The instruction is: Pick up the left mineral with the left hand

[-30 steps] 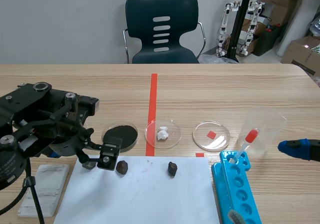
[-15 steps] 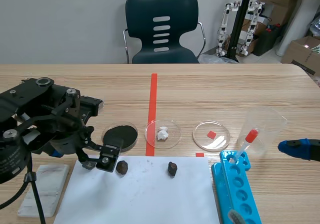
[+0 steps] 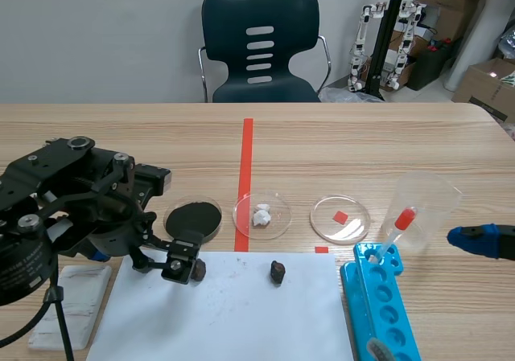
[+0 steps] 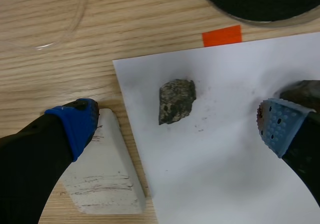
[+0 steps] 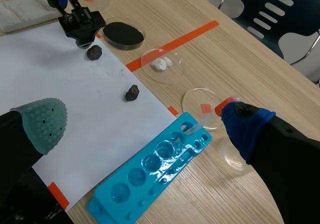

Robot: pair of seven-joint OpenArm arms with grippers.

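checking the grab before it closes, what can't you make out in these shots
Scene view: the left fingers cover part of the left stone, so contact cannot be told.
Left wrist view: a dark stone is mostly behind a blue pad and cut by the edge.
Scene view: the right fingers are cut off by the edge.
Scene view: the white bits in a dish are too small to identify.

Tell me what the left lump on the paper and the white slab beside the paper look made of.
The left lump: rock, likely; speckled grey, dull, rough and irregular. The white slab: perhaps unglazed ceramic or stone; matte, flat, faint grey streaks.
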